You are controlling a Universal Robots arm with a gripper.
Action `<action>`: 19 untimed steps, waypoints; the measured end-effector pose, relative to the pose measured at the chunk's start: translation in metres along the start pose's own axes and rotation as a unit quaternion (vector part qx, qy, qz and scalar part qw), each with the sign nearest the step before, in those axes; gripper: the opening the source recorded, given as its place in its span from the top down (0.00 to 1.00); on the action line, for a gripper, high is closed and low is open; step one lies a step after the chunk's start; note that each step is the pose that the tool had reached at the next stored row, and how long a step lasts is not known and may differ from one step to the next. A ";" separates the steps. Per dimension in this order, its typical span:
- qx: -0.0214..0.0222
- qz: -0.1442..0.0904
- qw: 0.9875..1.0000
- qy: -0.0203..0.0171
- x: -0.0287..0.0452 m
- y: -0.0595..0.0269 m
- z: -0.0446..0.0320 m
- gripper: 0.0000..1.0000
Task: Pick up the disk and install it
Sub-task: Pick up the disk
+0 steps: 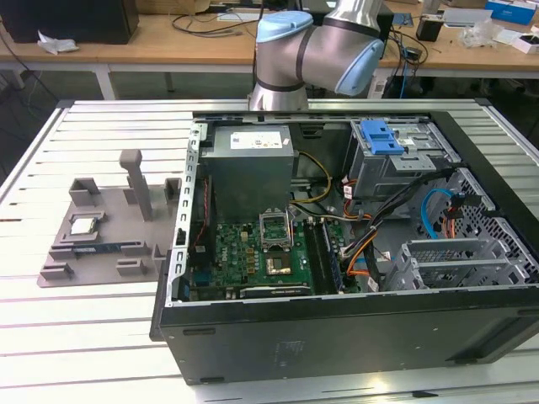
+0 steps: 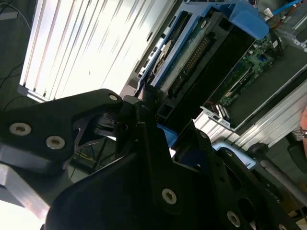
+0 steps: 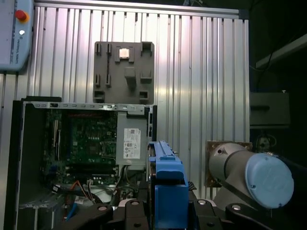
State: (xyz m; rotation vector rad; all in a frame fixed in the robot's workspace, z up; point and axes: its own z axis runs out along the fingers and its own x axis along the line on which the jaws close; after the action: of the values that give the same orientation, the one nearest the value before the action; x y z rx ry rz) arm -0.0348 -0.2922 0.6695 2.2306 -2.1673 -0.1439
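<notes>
My gripper [image 2: 152,114] is shut on the disk [image 2: 189,60]. The disk is seen edge-on in the second wrist view, with its connector and green board showing inside a blue carrier frame [image 2: 245,20]. In the first wrist view the disk's blue frame [image 3: 169,189] stands between the black fingers [image 3: 130,210]. It is held high above the table, over the side of the open computer case [image 3: 19,158] by the power supply. In the exterior view the arm [image 1: 312,50] rises out of the picture behind the case [image 1: 337,332].
In the case's drive cage [image 1: 396,168] sits a blue latch piece [image 1: 379,136]. A grey fixture tray [image 1: 101,240] lies on the slatted table at the exterior view's left, with a small square silver chip [image 1: 84,225] on it. Cables run through the case near the cage.
</notes>
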 end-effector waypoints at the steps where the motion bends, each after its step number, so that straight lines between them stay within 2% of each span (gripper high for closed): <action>1: -0.001 0.000 1.000 0.000 0.0001 -0.0042 -0.0003 0.63; 10: -0.007 -0.001 1.000 0.000 0.0013 -0.0466 -0.0025 0.63; 11: -0.008 -0.001 1.000 -0.003 0.0034 -0.0525 -0.0024 0.63; 13: -0.009 -0.002 1.000 -0.009 0.0082 -0.0557 -0.0019 0.63; 15: -0.009 -0.003 1.000 -0.019 0.0196 -0.0588 -0.0005 0.63; 16: -0.009 -0.003 1.000 -0.021 0.0270 -0.0598 0.0003 0.63; 19: -0.010 -0.003 1.000 -0.021 0.0537 -0.0625 0.0029 0.63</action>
State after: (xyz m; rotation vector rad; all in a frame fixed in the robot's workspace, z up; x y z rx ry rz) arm 0.0287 -0.3438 0.6588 2.2436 -2.1709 -0.2139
